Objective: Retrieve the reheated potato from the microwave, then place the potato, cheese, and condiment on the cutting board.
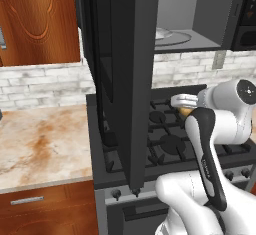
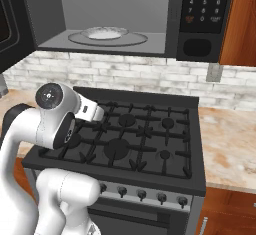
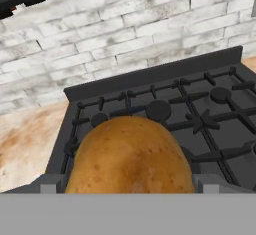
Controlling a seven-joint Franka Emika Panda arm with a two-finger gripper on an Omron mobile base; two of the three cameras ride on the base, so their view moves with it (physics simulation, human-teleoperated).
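Apparently rough, rounded potato (image 3: 131,156) between fingers.

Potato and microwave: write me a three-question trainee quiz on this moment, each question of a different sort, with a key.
1. True or false: the potato lies on the plate inside the microwave.
2. Multiple choice: the pincer hangs over A) the stove, B) the counter, C) a sink.
3. Short answer: is the microwave door open or shut?

Key: 1. False; the potato sits between the pincer's fingers, and the plate is bare. 2. A. 3. Open.
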